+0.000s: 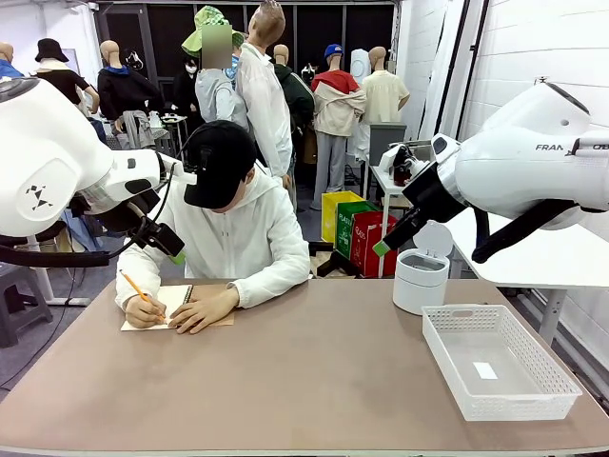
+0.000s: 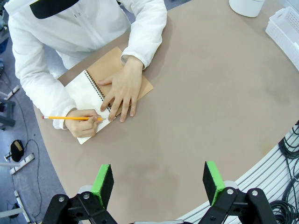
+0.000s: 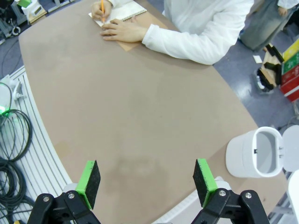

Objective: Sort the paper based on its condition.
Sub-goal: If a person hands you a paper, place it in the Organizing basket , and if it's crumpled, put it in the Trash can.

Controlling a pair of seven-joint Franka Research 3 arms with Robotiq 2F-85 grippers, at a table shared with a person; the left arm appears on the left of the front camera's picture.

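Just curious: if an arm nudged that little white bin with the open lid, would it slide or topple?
Probably slide: the bin looks like thin plastic, likely light, standing squat on the smooth table. A push up high might tip it, since the raised lid adds height on one side.

The dark letters "FRAN" stand on the white casing of the right arm (image 1: 557, 157), cut off there, while white print on the coloured boxes (image 1: 360, 231) behind the person is only partly readable.
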